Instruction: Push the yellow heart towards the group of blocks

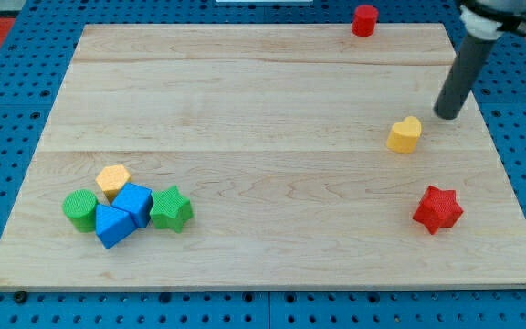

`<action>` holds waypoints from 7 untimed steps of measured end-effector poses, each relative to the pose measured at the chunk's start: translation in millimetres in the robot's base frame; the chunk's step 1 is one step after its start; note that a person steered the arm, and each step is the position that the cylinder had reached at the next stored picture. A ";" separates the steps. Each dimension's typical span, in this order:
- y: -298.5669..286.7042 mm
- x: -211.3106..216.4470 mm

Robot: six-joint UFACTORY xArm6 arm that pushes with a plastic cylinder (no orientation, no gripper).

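Note:
The yellow heart (405,134) lies on the wooden board (263,100) at the view's right, above middle height. My tip (447,116) stands just to the upper right of the heart, a small gap away. The group of blocks sits at the lower left: a yellow hexagon (112,181), a green cylinder (80,210), two blue blocks (135,201) (113,225) and a green star (171,209), packed close together.
A red star (437,209) lies at the lower right, below the heart. A red cylinder (364,20) stands at the board's top edge, right of centre. Blue pegboard (7,100) surrounds the board.

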State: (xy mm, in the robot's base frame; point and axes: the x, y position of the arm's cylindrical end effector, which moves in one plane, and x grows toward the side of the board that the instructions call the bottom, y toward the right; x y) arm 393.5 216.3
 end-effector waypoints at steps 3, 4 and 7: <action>-35.8 -21.4; -6.4 5.1; -85.6 35.8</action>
State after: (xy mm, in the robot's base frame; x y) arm 429.3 130.7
